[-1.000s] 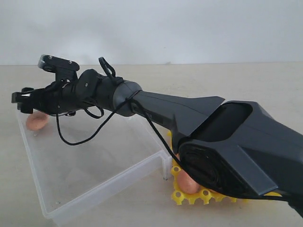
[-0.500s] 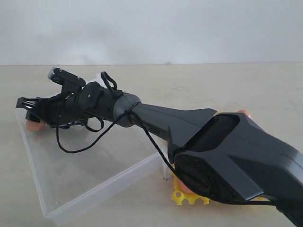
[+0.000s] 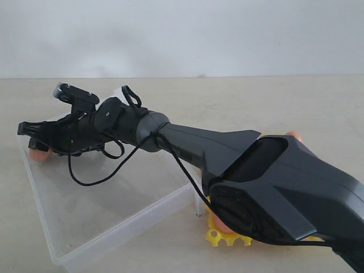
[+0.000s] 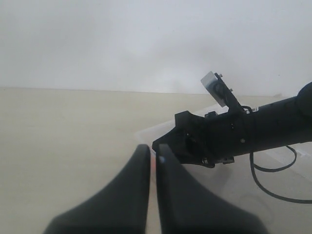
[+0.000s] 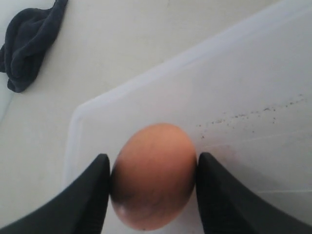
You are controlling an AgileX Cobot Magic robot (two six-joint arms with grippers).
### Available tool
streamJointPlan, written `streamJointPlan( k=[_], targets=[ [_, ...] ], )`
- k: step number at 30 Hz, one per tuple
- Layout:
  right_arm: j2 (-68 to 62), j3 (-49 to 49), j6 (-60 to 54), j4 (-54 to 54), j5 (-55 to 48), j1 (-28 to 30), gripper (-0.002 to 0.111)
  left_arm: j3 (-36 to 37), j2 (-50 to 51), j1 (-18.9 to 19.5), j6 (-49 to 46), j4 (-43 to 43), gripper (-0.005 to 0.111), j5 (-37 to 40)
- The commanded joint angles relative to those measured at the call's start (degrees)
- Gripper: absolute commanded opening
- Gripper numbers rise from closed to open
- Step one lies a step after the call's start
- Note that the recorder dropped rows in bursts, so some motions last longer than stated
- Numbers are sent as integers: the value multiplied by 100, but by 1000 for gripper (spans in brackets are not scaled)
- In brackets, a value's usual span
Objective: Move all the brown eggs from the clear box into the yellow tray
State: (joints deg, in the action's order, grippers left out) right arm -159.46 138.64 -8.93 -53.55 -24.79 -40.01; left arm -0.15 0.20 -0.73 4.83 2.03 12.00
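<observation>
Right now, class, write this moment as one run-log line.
right gripper: fingers against both sides of pinkish-brown oval egg | egg: in corner of clear plastic box | left gripper: shut, empty

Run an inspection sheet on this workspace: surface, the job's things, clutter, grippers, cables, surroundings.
Surface: beige table.
Job's things: clear box with one brown egg in a corner; yellow tray mostly hidden under the arm, another egg showing in it.
Clutter: dark cloth on the table outside the box.
Grippers: right gripper pressed against both sides of the brown egg; left gripper shut.
Cables: black cable loops from the right wrist over the box.
Surroundings: plain white wall.
</observation>
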Motion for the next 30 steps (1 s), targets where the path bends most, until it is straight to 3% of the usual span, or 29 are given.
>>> streamJointPlan(
  k=[1, 10, 20, 30],
  targets=[
    [170, -75, 95, 594, -241, 19, 0, 15, -20, 11, 10, 7, 4, -7],
    [672, -75, 184, 1882, -762, 19, 0, 15, -20, 11, 10, 7, 4, 6],
    [1146, -75, 356, 4347, -2125, 7, 0, 15, -20, 11, 10, 7, 4, -6],
    [1533, -89, 387, 4303, -2620, -26, 0, 15, -20, 11, 10, 7, 4, 5]
  ],
)
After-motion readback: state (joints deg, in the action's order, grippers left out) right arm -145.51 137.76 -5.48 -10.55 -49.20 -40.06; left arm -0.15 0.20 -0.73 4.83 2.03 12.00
